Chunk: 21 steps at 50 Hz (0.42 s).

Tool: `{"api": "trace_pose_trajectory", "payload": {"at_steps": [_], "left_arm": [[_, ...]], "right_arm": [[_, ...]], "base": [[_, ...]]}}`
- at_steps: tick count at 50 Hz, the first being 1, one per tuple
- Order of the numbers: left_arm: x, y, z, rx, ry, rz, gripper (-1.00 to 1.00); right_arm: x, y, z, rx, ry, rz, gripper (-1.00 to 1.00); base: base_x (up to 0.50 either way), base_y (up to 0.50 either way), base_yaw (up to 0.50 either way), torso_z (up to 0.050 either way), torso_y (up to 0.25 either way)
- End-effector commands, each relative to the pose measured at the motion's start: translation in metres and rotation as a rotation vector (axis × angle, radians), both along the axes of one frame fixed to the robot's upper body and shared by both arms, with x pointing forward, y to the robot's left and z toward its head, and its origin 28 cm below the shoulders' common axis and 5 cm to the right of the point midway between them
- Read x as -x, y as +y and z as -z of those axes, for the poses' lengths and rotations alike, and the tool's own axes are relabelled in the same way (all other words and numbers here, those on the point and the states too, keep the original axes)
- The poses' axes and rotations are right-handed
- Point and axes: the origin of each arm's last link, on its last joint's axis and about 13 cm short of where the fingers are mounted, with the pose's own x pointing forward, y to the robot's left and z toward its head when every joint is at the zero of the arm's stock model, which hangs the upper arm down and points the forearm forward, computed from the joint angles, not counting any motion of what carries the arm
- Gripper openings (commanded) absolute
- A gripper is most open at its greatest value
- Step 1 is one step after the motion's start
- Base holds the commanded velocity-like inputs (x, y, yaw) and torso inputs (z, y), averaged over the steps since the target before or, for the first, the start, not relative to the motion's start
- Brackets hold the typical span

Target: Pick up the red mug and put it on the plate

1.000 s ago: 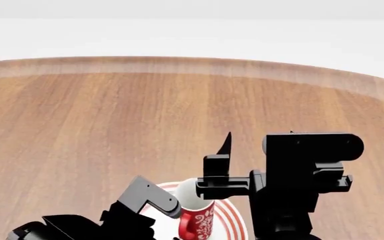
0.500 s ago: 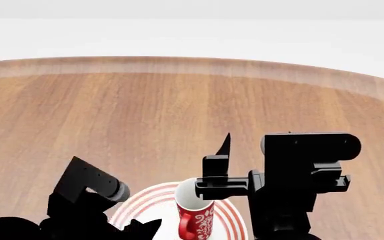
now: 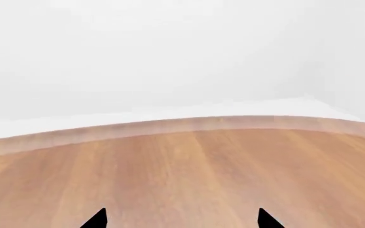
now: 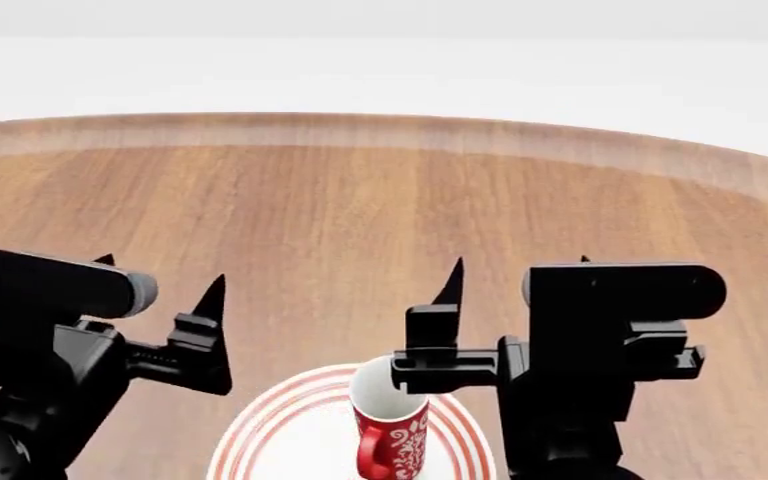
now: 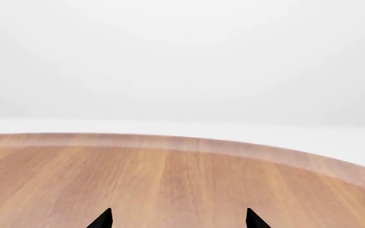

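Note:
The red mug (image 4: pixel 392 432), patterned in white with a white inside, stands upright on the plate (image 4: pixel 267 440), a white round plate with red rings at the near edge of the head view. My left gripper (image 4: pixel 157 274) hangs open to the left of and above the plate, apart from the mug and holding nothing. On the other side, my right gripper (image 4: pixel 518 268) is open too, raised just right of the mug. Neither wrist view shows the mug or plate. Only bare wood lies between the tips of the left gripper (image 3: pixel 182 221) and of the right gripper (image 5: pixel 178 220).
The round wooden table (image 4: pixel 357 200) stretches ahead to its curved far edge (image 4: pixel 384 128), with a white background beyond. The right arm's black body (image 4: pixel 611 330) hides the plate's right side.
My left arm has lifted away from the mug and swung up and to the left, its gripper now open and level. The mug stays standing on the plate. The right arm has barely moved.

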Motion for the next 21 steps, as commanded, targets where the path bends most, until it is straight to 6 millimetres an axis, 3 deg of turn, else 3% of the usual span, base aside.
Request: {"api": "trace_pose_trajectory", "payload": {"at_steps": [1, 21], "left_arm": [[0.003, 0.0, -0.011, 0.024, -0.133, -0.081, 1.0], [0.015, 0.003, -0.026, 0.003, -0.254, -0.111, 1.0]], "right_arm": [[0.002, 0.0, -0.002, 0.008, -0.028, 0.007, 1.0], [0.018, 0.003, -0.024, 0.005, -0.249, 0.02, 1.0]], "base": [[0.0, 0.0, 0.0, 0.0, 0.0], [0.0, 0.0, 0.0, 0.0, 0.0]]}}
